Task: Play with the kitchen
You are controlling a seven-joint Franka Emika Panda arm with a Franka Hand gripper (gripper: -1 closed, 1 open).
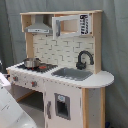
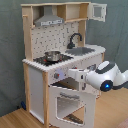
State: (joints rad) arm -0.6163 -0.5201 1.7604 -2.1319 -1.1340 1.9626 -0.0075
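Note:
The kitchen (image 1: 65, 87) is a tall toy of white panels and light wood, seen in both exterior views. It has a black faucet (image 1: 84, 59), a grey sink (image 1: 72, 74), a steel pot (image 1: 31, 63) on the hob and a range hood (image 1: 38, 26). In the second exterior view the kitchen (image 2: 37, 87) has its oven door (image 2: 70, 105) hanging open, tilted outward. My gripper (image 2: 74, 74) reaches in from the second exterior view's right, just above the door's top edge and in front of the knob panel (image 2: 60, 75). Nothing shows in it.
The arm's white wrist with a blue light (image 2: 107, 76) stands in front of the counter's rounded end. A white part of the arm (image 1: 10, 107) fills the first exterior view's lower left. A toy microwave (image 1: 72, 25) sits on top. Grey curtain behind, wooden floor (image 2: 15, 120).

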